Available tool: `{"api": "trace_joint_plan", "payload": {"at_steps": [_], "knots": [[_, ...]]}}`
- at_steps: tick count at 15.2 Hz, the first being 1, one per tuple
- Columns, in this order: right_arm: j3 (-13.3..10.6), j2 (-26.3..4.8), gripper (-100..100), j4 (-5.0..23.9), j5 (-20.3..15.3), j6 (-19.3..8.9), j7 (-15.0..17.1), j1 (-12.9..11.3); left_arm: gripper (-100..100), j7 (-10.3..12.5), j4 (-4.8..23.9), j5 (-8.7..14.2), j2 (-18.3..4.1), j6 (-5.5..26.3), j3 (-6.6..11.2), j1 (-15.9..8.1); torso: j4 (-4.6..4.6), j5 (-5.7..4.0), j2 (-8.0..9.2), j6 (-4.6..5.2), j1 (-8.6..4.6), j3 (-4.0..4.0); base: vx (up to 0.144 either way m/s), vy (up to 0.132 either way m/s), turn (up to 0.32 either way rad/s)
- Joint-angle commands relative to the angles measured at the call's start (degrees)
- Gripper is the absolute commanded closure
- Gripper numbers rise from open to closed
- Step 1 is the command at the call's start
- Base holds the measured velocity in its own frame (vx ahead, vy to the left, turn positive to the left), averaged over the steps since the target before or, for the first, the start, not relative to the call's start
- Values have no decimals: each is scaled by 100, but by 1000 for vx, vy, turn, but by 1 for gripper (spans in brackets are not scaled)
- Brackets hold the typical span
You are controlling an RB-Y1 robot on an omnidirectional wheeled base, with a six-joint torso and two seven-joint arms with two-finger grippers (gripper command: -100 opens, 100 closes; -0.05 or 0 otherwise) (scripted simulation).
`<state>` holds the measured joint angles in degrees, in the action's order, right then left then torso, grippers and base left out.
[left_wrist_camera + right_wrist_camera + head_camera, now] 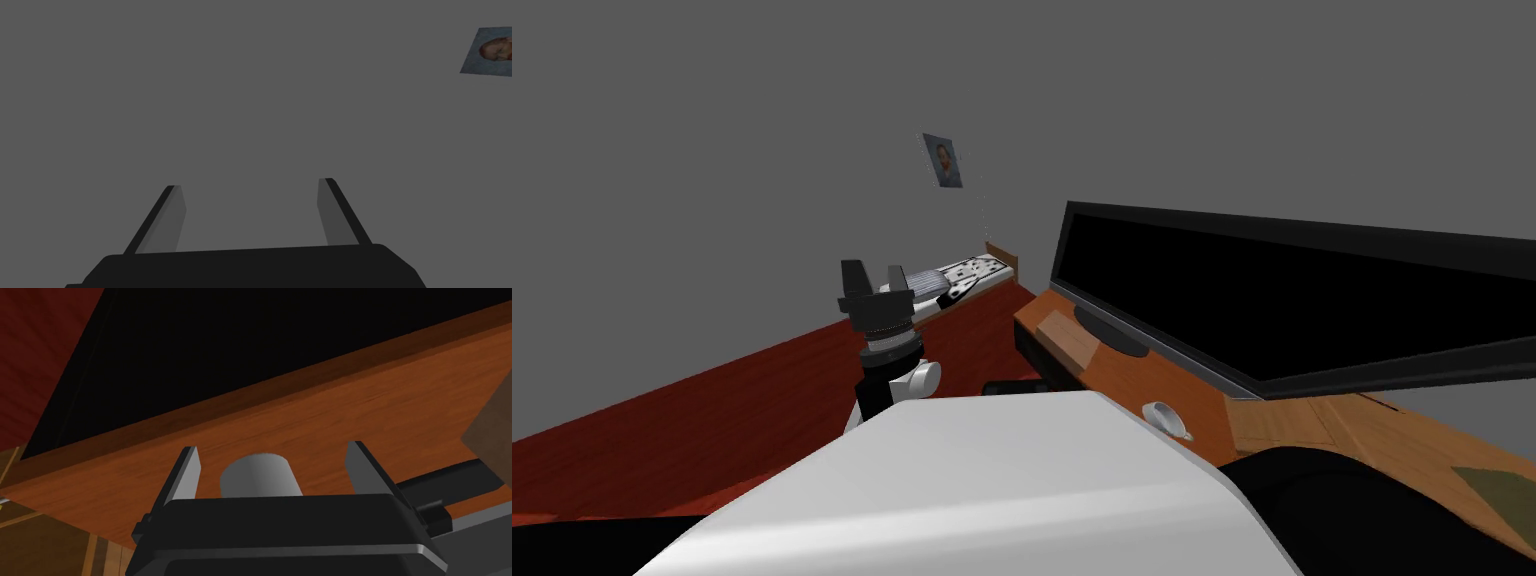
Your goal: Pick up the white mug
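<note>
The white mug [1164, 417] stands on a wooden TV stand [1152, 375], close to its front edge and just off my chest's right side. In the right wrist view the mug [260, 478] stands upright between the fingers of my right gripper [273, 449]. That gripper is open, with a gap on each side of the mug, and its dark body hides the mug's lower part. My left gripper [872, 275] is raised ahead of me on the left, away from the stand. It is open and holds nothing [249, 184].
A large black TV [1292, 300] stands on the stand right behind the mug, its dark foot [450, 475] close to my right fingers. A small wooden block [1067, 335] lies further along the top. A bed [962, 280] stands by the far wall across the red floor [712, 420].
</note>
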<state>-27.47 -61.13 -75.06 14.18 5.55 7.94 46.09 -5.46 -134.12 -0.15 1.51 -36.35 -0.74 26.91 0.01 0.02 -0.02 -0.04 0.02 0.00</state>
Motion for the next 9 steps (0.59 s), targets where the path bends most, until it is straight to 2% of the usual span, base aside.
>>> {"api": "trace_joint_plan", "payload": {"at_steps": [1, 2, 3, 4, 5, 6, 7, 8, 9], "knots": [[-206, -158, -100, 286, 53, -51, 82, -32, 0, 0, 0, 0, 0, 0, 0, 0, 0, 0, 0, 0, 0, 0, 42, 3, 420], [-206, -158, -100, 336, 53, -51, 82, -32, 0, 0, 0, 0, 0, 0, 0, -1, -1, 0, -6, -6, -2, -3, 43, -9, 346], [-206, -158, -100, 336, 53, -51, 82, -32, 0, 0, 0, 0, 0, 0, 0, 0, -2, -1, -10, -2, -5, -6, 15, -8, 75], [-320, -247, -100, 516, 85, -94, 121, -22, 0, 0, 0, 0, 0, 0, 1, 1, -2, -2, -3, 6, -4, -3, 4, 5, 165], [-430, -320, -100, 665, 115, -133, 159, -19, 0, 0, 0, 0, 0, 0, 0, 0, 0, 0, 2, 2, -1, 0, 36, -12, 461], [-430, -320, -100, 672, 115, -133, 159, -19, 0, 0, 0, 0, 0, 0, 0, -1, -1, 1, -5, -6, -5, -3, 40, -26, 366], [-430, -320, -100, 683, 115, -133, 159, -19, 0, 0, 0, 0, 0, 0, 0, 0, -2, -1, -8, -2, -9, -5, 24, -19, 115], [-535, -374, -100, 833, 144, -167, 195, -22, 0, 0, 0, 0, 0, 0, 1, 1, -2, -3, -5, 5, -8, -3, -3, -1, 176], [-635, -411, -100, 968, 171, -195, 228, -32, 0, 0, 0, 0, 0, 0, 0, 0, 0, -2, 1, 1, -4, 0, 39, -12, 413]]}}
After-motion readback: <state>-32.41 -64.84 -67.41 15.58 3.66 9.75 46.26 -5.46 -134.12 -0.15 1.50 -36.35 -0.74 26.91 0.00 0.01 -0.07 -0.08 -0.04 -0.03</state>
